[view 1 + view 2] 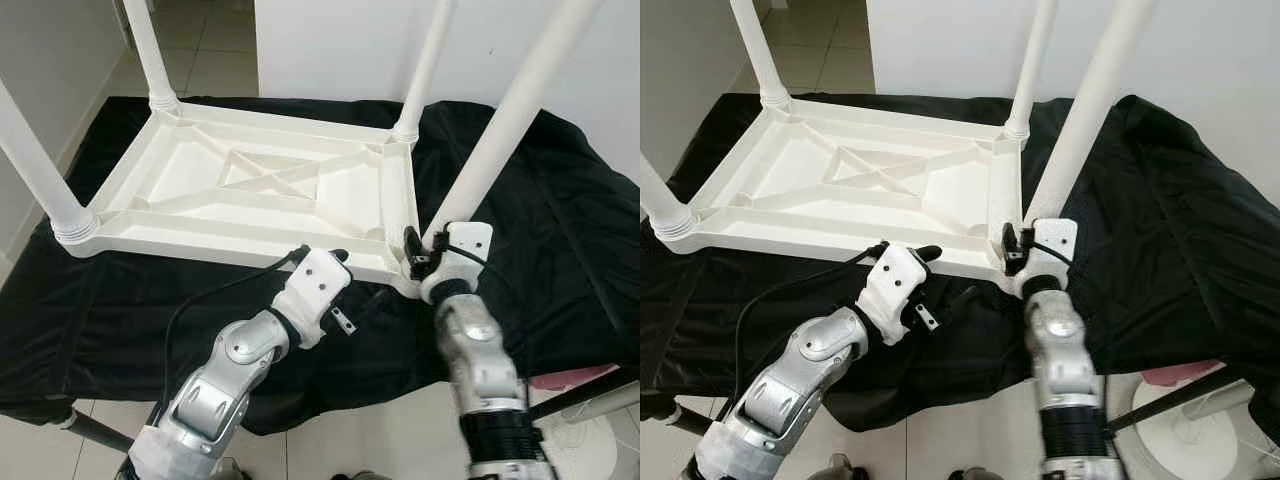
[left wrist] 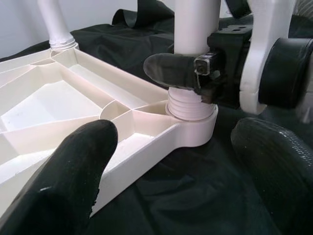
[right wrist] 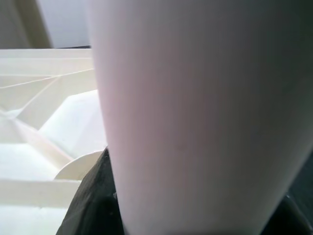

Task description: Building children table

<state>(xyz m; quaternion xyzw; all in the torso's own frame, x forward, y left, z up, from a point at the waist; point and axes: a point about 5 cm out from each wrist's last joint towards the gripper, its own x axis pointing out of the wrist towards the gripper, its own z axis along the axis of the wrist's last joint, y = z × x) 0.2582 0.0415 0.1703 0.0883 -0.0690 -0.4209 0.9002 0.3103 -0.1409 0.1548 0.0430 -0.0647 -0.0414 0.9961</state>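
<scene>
Legs — four on the tabletop (image 1: 250, 200); right tool (image 1: 428, 255) grips one leg (image 1: 500, 140), left tool (image 1: 335, 275) spread.

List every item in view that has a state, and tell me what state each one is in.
Table top: upside down on the black cloth.
Near-right leg: standing in its corner socket, tilted.
Other three legs: standing in their sockets.
Right gripper: shut on the near-right leg's base.
Left gripper: open, beside the table's near edge.
</scene>
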